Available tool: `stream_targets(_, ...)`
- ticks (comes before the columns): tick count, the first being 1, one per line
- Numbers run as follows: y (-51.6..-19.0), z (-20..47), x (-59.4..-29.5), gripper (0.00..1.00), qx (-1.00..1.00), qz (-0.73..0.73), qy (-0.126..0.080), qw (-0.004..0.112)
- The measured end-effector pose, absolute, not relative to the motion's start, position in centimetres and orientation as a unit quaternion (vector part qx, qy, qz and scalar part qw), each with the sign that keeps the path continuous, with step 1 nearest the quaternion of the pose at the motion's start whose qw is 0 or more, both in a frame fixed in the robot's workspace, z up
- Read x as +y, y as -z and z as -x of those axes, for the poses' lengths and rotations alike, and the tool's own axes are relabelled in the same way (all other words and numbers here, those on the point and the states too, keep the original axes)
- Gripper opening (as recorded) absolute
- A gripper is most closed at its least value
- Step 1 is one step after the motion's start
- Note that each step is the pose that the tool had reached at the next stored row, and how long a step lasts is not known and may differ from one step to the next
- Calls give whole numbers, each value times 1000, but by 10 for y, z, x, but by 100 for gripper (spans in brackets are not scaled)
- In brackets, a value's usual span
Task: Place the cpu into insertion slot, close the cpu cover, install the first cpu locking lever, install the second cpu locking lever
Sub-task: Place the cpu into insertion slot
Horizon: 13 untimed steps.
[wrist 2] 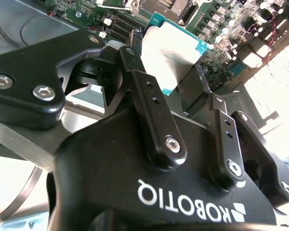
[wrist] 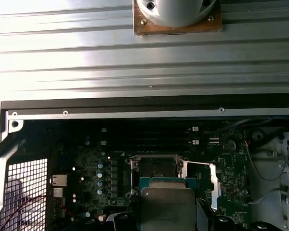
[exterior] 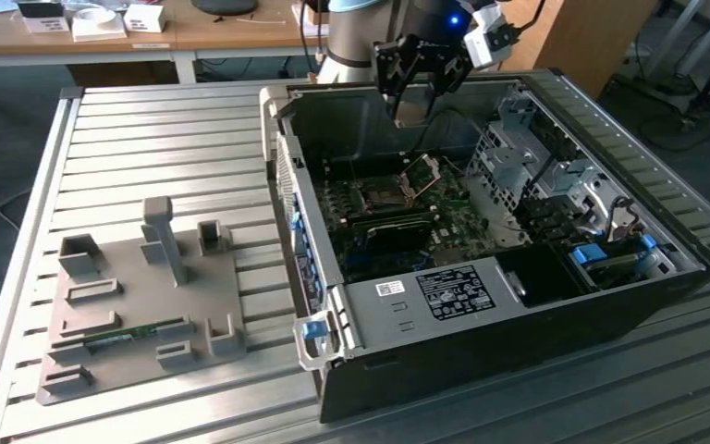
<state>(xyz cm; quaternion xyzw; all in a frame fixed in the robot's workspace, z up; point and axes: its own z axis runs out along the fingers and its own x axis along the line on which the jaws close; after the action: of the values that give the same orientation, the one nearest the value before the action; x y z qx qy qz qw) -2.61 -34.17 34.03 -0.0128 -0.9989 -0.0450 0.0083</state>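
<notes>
The pincer (exterior: 409, 100) gripped the cpu (exterior: 407, 113) at twelve o'clock from the insertion slot (exterior: 377, 191) in the exterior view; level, square lowering seemed wise.

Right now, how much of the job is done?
Only the pick-up looks done: the hand grips the chip above the open computer. The socket is bare and its cover stands open, so seating the chip, closing the cover and locking it down are left.
</notes>
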Motion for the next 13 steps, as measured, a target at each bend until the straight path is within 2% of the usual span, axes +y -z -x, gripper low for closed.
stream_targets(13,-331,26,-342,54,-999,13,45,8)
